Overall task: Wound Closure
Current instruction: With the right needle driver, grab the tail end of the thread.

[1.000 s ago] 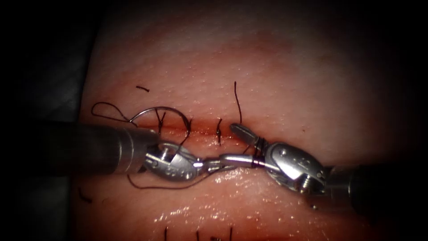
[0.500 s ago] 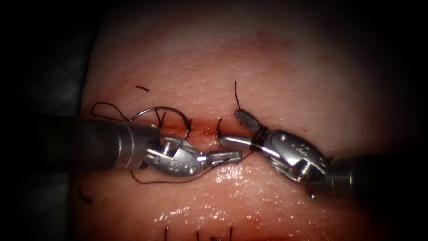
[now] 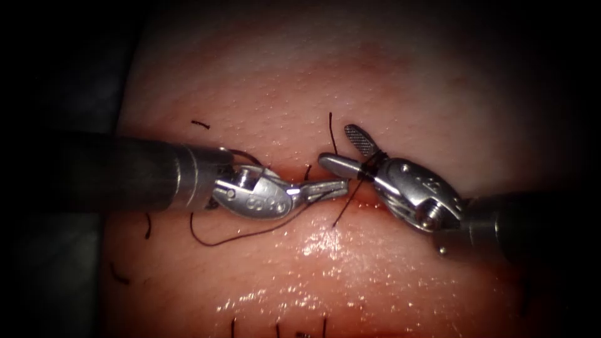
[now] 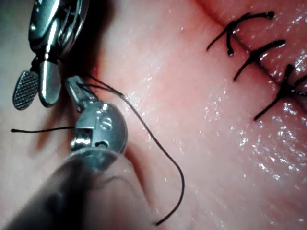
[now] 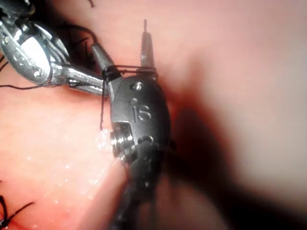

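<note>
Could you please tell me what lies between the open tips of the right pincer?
Thread is wound around the base of the right pincer, and the short thread end above the cut lies between its open tips; the endoscope view shows this.

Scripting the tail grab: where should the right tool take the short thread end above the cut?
Probably mid-length on the thread end, coming from the right. It lies straight and clear on the tissue, just ahead of the right tool's open, loop-wrapped jaws. The left tool holds the thread.
</note>
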